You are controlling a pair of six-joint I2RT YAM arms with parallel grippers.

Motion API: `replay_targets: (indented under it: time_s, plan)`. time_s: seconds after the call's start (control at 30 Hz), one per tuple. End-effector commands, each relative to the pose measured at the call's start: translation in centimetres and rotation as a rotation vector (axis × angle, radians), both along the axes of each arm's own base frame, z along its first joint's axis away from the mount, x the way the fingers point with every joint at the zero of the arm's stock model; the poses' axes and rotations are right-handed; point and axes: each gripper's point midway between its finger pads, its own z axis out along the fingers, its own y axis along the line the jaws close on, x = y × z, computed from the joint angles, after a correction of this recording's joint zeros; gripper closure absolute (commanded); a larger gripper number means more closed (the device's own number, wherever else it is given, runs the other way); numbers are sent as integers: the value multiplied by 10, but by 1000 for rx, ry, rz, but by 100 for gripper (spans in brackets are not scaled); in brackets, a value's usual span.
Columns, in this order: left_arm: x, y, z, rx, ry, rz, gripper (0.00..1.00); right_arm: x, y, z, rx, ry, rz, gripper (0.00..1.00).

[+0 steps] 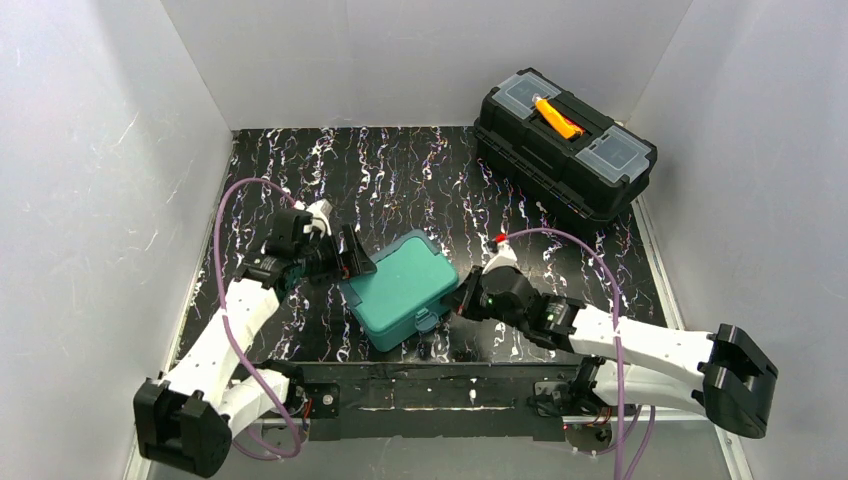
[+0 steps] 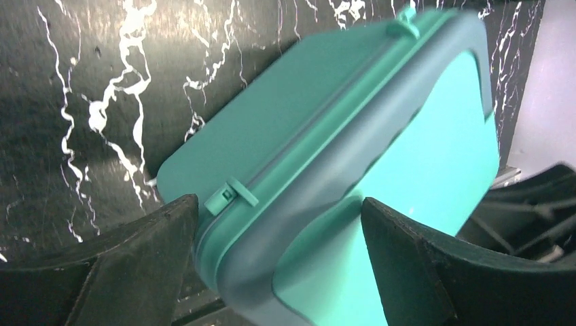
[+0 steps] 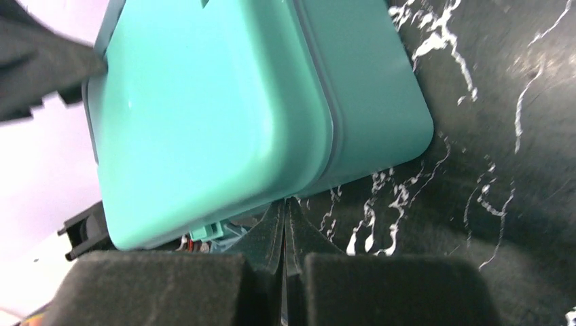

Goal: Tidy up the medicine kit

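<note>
Kit: medicine kit [image 1: 405, 285] lid down, askew on table [image 1: 400, 180].
Left: left gripper [image 1: 358, 262] spread wide astride kit's left corner.
Right: right gripper [image 3: 285, 210] pinched closed at kit's right edge.
Room: toolbox [image 1: 565, 140] well behind kit.

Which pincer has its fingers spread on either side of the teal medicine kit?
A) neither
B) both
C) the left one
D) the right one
C. In the left wrist view, the left pincer has its fingers wide apart with a corner of the closed medicine kit between them. The right pincer is shut, with its tips at the kit's edge.
</note>
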Motion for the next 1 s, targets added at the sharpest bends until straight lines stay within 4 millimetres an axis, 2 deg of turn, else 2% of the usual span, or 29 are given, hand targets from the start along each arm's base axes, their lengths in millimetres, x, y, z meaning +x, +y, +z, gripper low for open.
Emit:
replay_targets:
  time_s: [0.0,0.23,0.37,0.47,0.67,0.73,0.83,0.97]
  plan:
    - [-32,4,-4,-19,44,5,12,29,8,31,43,-75,13,99]
    - [-62,2,-19,-97,65,24,14,55,12,24,-9,-81,87,99]
    - [-71,-2,-6,-151,44,19,15,61,17,25,-37,-74,163,99]
    - [-77,-1,0,-169,34,34,16,68,11,29,-72,-96,170,99]
    - [-86,13,11,-108,6,58,16,77,-24,29,-154,-90,122,93]
    - [-83,22,20,-53,-26,69,14,75,-35,31,-178,-95,99,89]
    - [-73,33,35,22,-81,82,10,69,-50,34,-191,-108,65,74]
    - [-56,37,52,71,-142,70,5,51,-52,40,-117,-96,81,56]
